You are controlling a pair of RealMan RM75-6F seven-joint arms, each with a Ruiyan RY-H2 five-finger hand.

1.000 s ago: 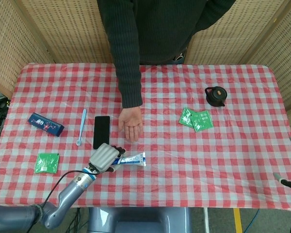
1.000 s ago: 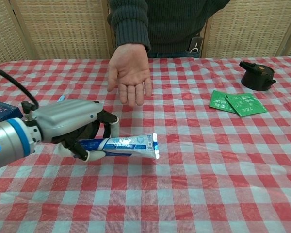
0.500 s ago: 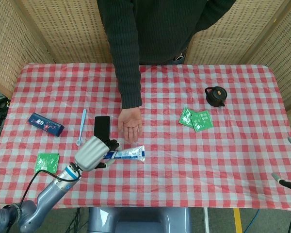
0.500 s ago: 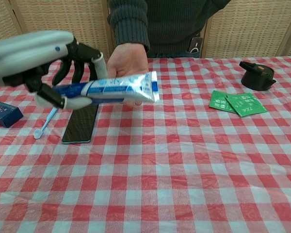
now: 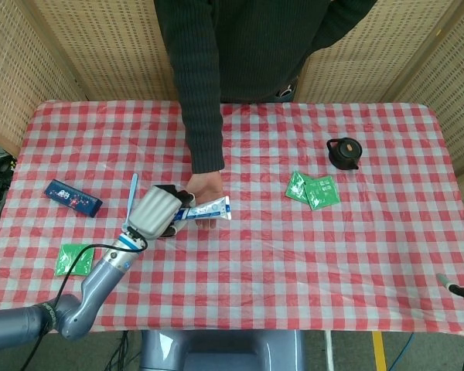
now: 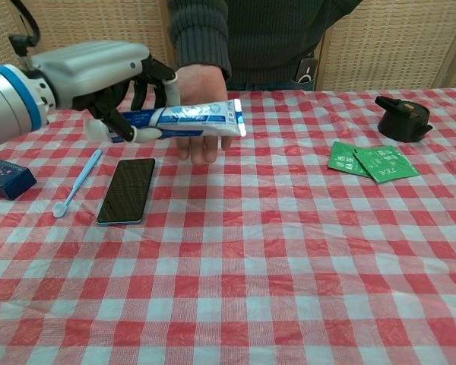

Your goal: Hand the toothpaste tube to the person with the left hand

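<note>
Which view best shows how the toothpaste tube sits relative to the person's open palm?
The chest view: the toothpaste tube, gripped by the left hand, lies across the person's palm. The head view shows the tube from above, mostly hiding the palm.

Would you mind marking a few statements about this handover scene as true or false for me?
1. The left hand holds the toothpaste tube off the table. True.
2. The tube lies across the person's open hand in the chest view. True.
3. The phone is in the person's hand. False: it lies flat on the checked cloth, beside the toothbrush.
4. The black teapot stands near the robot's left hand. False: it stands far across the table, near the green packets.
5. The right hand holds a green packet. False: it holds nothing visible; only fingertips show at the frame edge.
</note>
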